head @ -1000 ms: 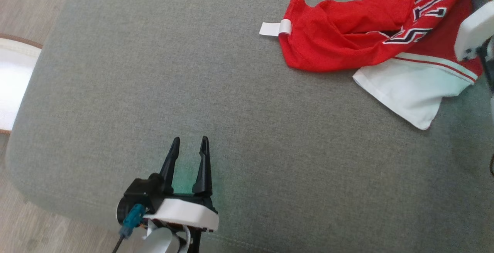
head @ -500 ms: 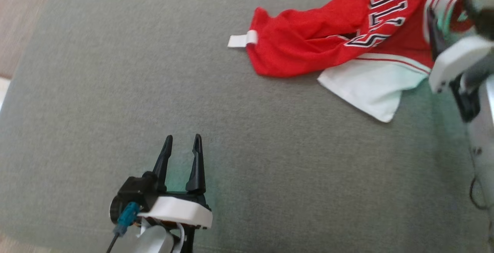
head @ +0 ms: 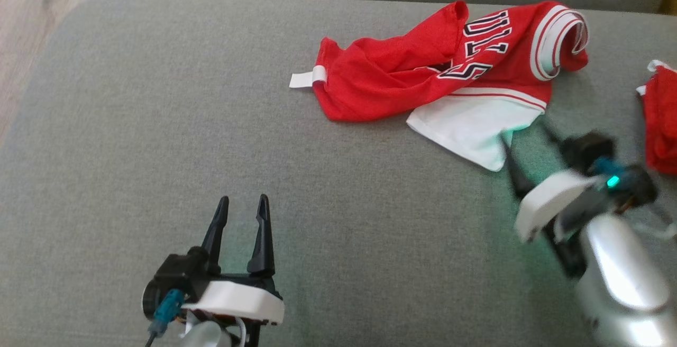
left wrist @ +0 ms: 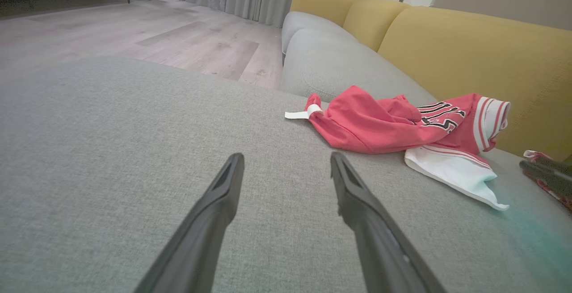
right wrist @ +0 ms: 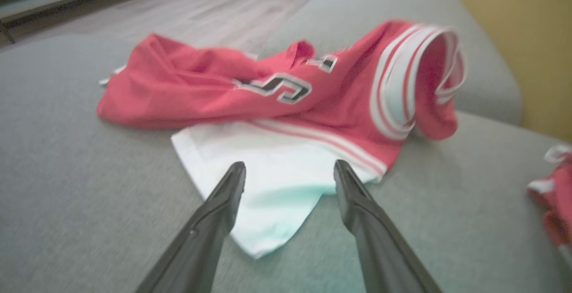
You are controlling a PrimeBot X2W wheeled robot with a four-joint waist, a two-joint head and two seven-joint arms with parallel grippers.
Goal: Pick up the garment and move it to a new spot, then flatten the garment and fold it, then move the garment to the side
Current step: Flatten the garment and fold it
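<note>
Letting go just now, our right gripper (right wrist: 289, 167) backs off the garment (head: 391, 82), jaws wide, empty. Our left gripper (head: 242, 200) gapes empty too, so flattening's next.

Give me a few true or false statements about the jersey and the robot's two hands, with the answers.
1. The red jersey lies on the grey cushion. True.
2. The right hand is clamped on the jersey. False: its jaws stand open and hold nothing.
3. The left hand is open over bare cushion, apart from the jersey. True.
4. The jersey is neatly folded. False: it is bunched, with its striped trim curled up.
</note>
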